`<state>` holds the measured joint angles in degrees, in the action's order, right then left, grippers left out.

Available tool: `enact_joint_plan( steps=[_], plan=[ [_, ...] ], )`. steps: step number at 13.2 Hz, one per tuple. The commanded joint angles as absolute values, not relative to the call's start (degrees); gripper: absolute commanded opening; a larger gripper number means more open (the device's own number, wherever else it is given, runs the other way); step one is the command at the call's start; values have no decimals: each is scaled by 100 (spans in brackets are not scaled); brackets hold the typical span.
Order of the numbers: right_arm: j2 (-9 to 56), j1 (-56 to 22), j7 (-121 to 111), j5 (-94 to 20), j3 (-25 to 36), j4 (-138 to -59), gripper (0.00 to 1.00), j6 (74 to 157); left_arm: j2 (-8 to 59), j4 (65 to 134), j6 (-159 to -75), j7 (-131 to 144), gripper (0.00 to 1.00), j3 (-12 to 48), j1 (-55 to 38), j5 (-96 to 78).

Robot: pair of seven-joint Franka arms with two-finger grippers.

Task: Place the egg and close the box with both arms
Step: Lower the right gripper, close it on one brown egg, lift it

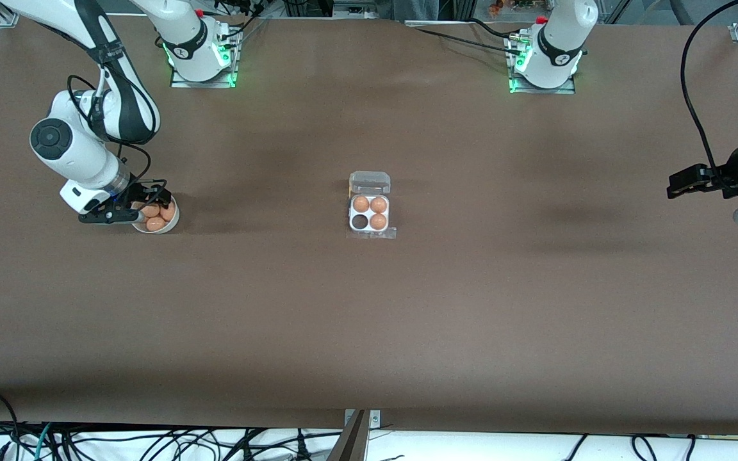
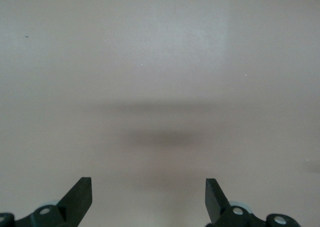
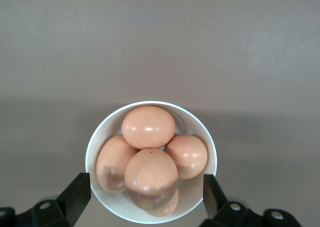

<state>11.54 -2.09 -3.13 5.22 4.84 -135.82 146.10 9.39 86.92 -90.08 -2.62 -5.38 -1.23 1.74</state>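
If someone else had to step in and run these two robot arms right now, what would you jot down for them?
Right gripper: open, over the white bowl of eggs at the right arm's end of the table, holding nothing yet.
Left gripper: open and empty, waiting over bare table at the left arm's end.
Box: mid-table, clear lid hinged open, three cells filled, one empty cell nearer the front camera.
Done: nothing placed so far.
Left: pick the top egg from the bowl, set it in the empty cell, then close the lid with both arms.

Box [image 1: 369, 212] lid open (one cell free); bowl [image 3: 95, 152] heaped with eggs [image 3: 148, 127]; surrounding table [image 1: 369, 320] bare
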Motion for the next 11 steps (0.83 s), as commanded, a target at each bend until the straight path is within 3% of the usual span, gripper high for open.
enact_joint_plan(
  steps=[1,6,11],
  plan=[
    [1204,-158,-396,536,475,-13597,87,14748,1020,8446,-8938,-334,100,-510,-88,290],
    [1213,-158,-369,510,475,-13579,54,14739,1037,8446,-8956,-334,100,-519,-79,290],
    [1239,-158,-369,492,466,-13570,39,14748,1063,8437,-8965,-343,100,-519,-9,290]
  ],
)
